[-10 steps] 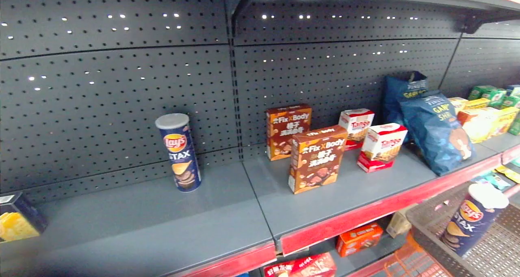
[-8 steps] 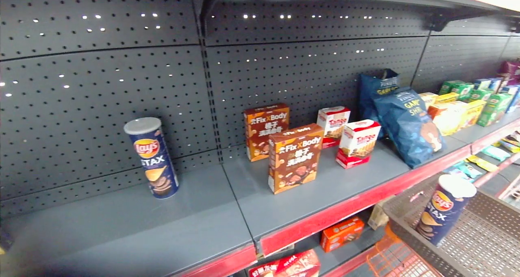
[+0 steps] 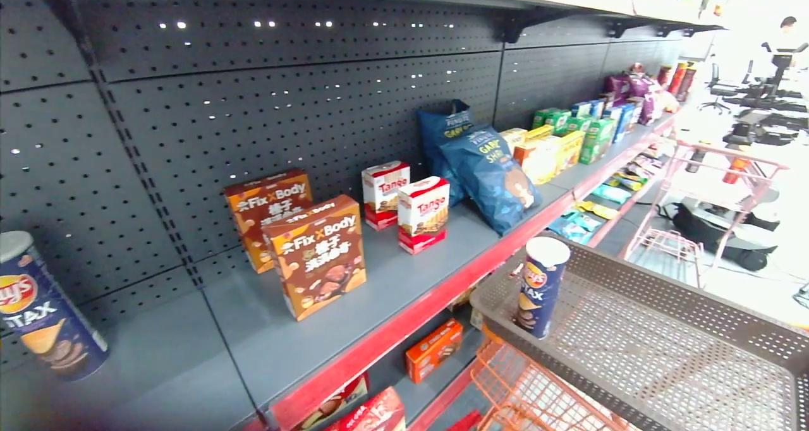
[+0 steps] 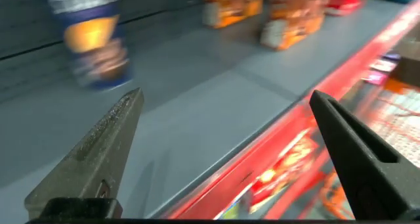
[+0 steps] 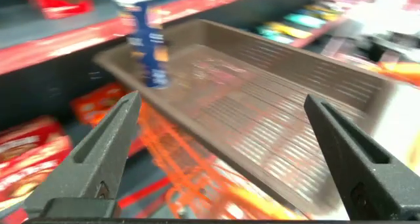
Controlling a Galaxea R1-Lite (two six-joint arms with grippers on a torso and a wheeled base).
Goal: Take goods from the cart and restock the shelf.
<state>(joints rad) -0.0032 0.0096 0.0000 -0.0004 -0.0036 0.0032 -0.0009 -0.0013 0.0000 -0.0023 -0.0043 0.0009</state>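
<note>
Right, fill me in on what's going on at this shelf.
A two-armed robot is restocking a store shelf from a cart. Neither arm holds anything at this moment. The left pincer is open by the shelf's front edge, with one blue chip can standing upright on the shelf beyond it. The right pincer is open facing the cart basket, where a second chip can stands upright near the corner closest to the shelf. Brown boxes and red-and-white boxes already stand on the shelf.

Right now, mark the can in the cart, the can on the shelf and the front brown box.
can in the cart (image 3: 539, 289), head view, its blue side.
can on the shelf (image 3: 43, 320), head view, its label.
front brown box (image 3: 319, 257), head view, its front face.
</note>
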